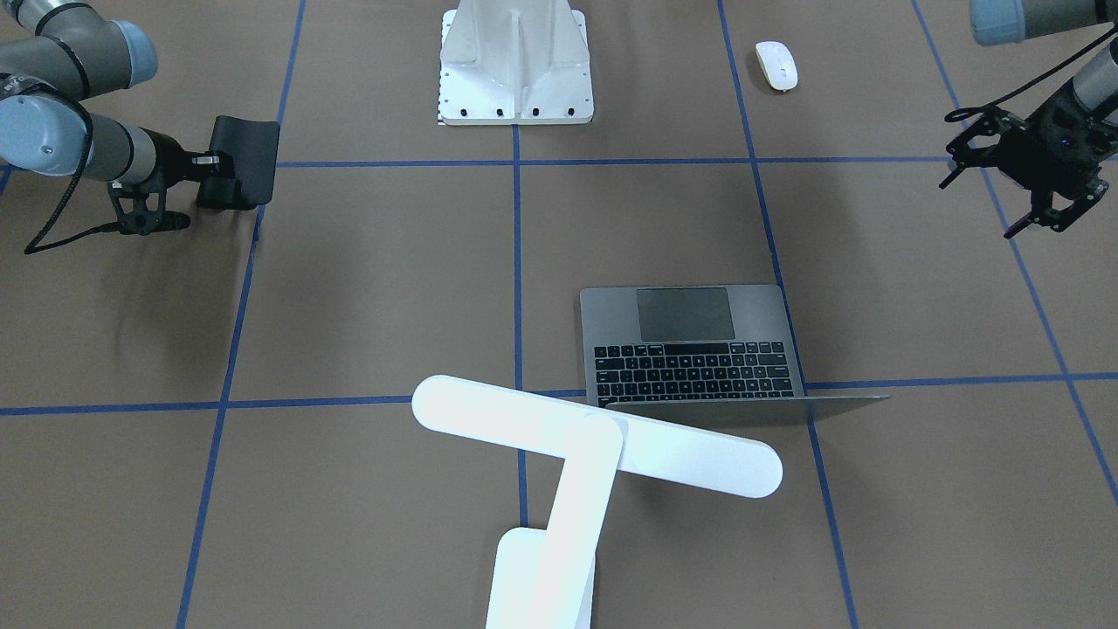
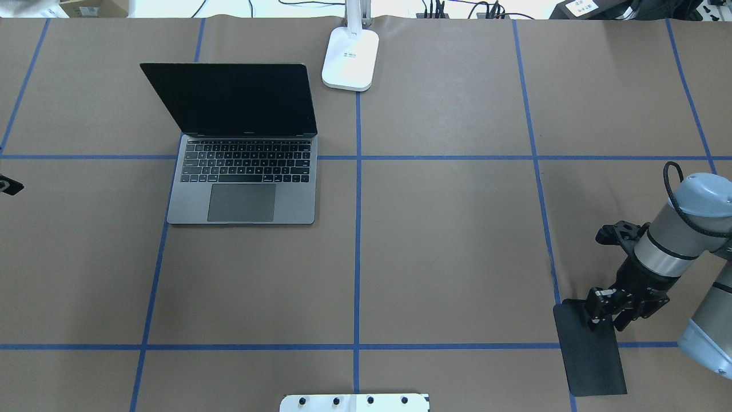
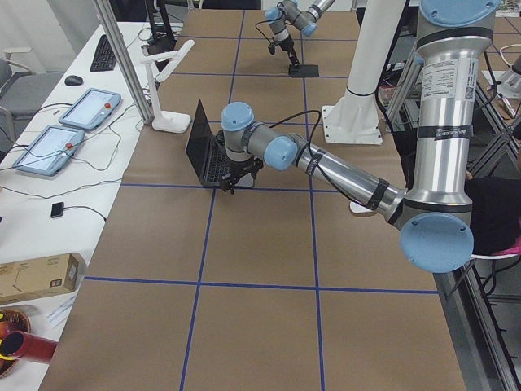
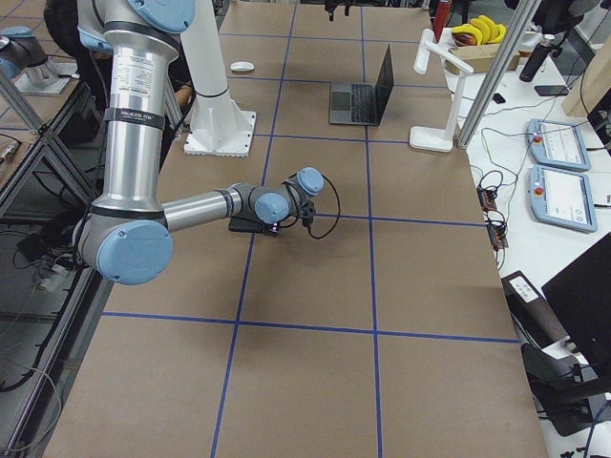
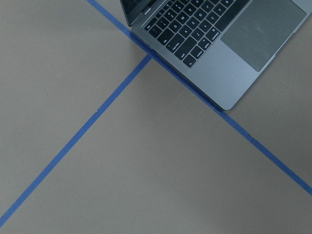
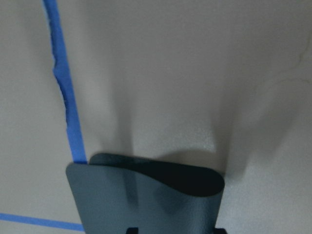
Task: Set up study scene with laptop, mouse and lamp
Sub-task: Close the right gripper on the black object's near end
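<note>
- The laptop [image 2: 246, 197] sat open in the upper left of the overhead view, its screen dark and its deck flat on the table [image 2: 457, 246].
- The lamp [image 2: 350, 60] stood just right of the laptop's screen, with its base at top centre.
- The mouse [image 1: 776, 65] lay well apart from both, in the upper right of the front-facing view, near a white pedestal [image 1: 515, 65].
- The left gripper [image 1: 978, 208] hung at that view's right edge, fingers spread wide around nothing.
- The right gripper [image 2: 606, 320], in the lower right of the overhead view, was closing on the end of a black mat [image 2: 592, 360].
- Brown paper covered the table, crossed by a grid of blue tape [image 2: 357, 229].
- A white bench [image 3: 49, 187] at the left of the left-side view held 2 tablets [image 3: 89, 108], a keyboard [image 3: 103, 50] and cables.
</note>
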{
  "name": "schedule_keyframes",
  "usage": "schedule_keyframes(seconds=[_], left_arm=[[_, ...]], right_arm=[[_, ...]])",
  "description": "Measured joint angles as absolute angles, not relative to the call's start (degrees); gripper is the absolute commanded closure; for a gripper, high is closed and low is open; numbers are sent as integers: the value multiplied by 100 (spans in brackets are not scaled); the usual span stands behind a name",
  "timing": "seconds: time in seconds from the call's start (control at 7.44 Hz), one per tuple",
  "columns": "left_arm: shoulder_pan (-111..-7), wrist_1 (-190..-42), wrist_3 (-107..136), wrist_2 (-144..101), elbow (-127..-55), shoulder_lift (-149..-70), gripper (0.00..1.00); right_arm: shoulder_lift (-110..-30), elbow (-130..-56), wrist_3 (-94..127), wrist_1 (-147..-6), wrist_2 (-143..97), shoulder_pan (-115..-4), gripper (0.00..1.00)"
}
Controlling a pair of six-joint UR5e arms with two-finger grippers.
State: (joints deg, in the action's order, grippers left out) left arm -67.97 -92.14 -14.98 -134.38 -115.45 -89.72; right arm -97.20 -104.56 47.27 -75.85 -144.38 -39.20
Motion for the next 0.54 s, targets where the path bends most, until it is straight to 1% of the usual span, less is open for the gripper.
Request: schedule_keyframes(seconds=[0.27, 0.54], left_arm=[[-6789, -9225, -1495, -13438, -11541, -8972, 1], [-6786, -9248, -1500, -13438, -11540, -8966, 1]], right_arm=[[-9721, -10471, 4721, -7585, -14446, -3955, 81], [-9721, -10516, 4725, -7585, -14414, -4011, 85]])
